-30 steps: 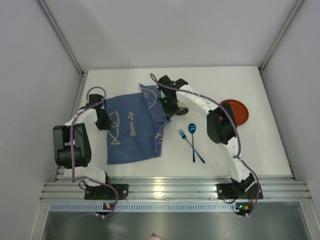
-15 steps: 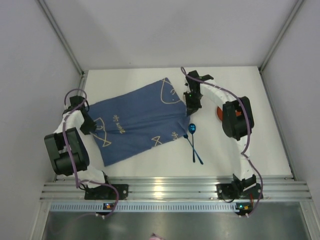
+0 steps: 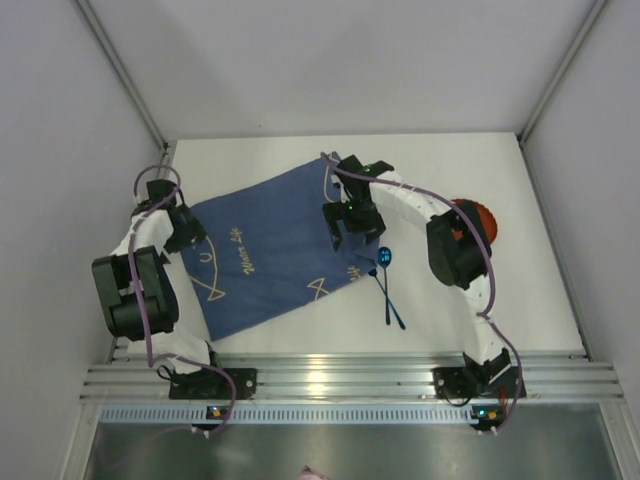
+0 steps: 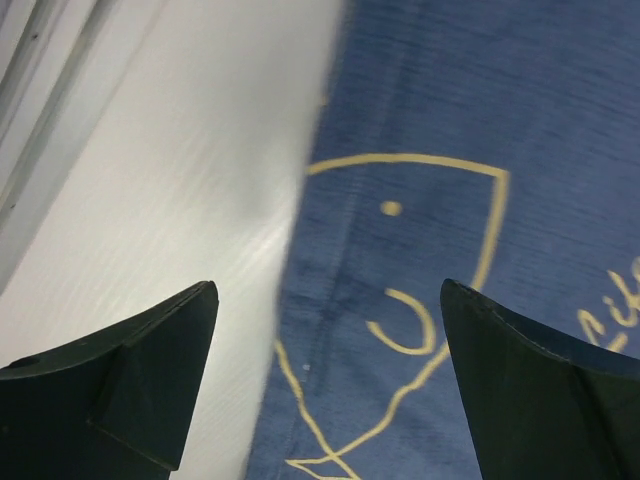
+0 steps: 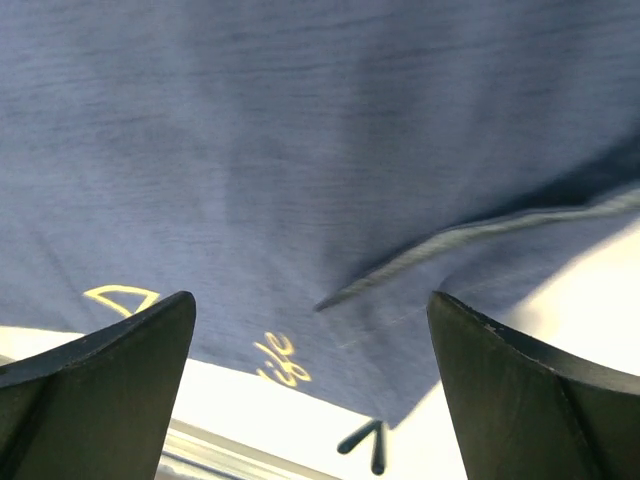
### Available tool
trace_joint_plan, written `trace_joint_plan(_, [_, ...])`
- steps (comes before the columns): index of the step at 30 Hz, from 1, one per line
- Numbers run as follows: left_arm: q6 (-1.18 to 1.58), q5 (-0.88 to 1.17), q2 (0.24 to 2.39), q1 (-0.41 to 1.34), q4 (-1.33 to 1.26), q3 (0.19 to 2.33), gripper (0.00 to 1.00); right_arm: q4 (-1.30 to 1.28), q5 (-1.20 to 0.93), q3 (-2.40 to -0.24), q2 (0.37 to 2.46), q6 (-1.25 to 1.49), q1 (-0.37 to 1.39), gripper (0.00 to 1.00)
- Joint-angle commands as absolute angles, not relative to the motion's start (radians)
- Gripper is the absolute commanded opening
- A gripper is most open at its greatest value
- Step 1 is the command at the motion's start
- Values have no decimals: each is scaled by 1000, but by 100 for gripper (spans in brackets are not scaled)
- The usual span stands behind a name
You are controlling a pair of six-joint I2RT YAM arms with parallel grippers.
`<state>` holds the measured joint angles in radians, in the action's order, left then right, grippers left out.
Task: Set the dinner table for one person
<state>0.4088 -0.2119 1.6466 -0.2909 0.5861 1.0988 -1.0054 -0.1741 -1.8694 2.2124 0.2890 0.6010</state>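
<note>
The dark blue cloth [image 3: 265,255] with yellow line-drawn fish lies spread at a slant on the white dinner table [image 3: 520,290]. My left gripper [image 3: 183,228] hovers open over the cloth's left edge [image 4: 400,300], with bare table [image 4: 180,180] beside it. My right gripper [image 3: 345,232] stands open above the cloth's right half [image 5: 300,150], where a fold [image 5: 450,238] runs. A blue spoon [image 3: 385,258] and a fork [image 3: 398,315] lie crossed just right of the cloth. The cloth's corner reaches the fork's head. Both jaws hold nothing.
A red plate [image 3: 484,216] sits at the right, mostly hidden behind the right arm. Two dark handle ends [image 5: 365,445] show past the cloth's edge in the right wrist view. An aluminium rail [image 3: 330,380] borders the near edge, and grey walls enclose the table.
Both grippers went from shut on the cloth to open and let it go. The cloth was pulled out from a bunched shape and now lies flat. The right arm swung back over it.
</note>
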Motion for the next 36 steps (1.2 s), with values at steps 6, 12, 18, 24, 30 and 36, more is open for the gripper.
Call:
trace_joint_plan(6, [400, -241, 1736, -63, 546, 1215, 95, -1039, -125, -2020, 2166, 275, 551, 100])
trace_joint_plan(12, [405, -189, 1761, -40, 523, 1197, 91, -1065, -93, -1988, 2204, 276, 594, 100])
trace_joint_plan(18, [408, -156, 1819, -35, 489, 1147, 89, -1107, 58, -1927, 2226, 253, 612, 100])
trace_joint_plan(24, [403, -169, 1879, -35, 469, 1163, 86, -1154, 192, -1876, 2192, 219, 635, 100])
trace_joint_plan(30, [399, -184, 1936, -35, 451, 1164, 80, -1161, 345, -1822, 2192, 202, 626, 100])
trace_joint_plan(36, [374, -227, 1956, -55, 449, 1204, 80, -1177, 431, -1798, 2146, 222, 569, 100])
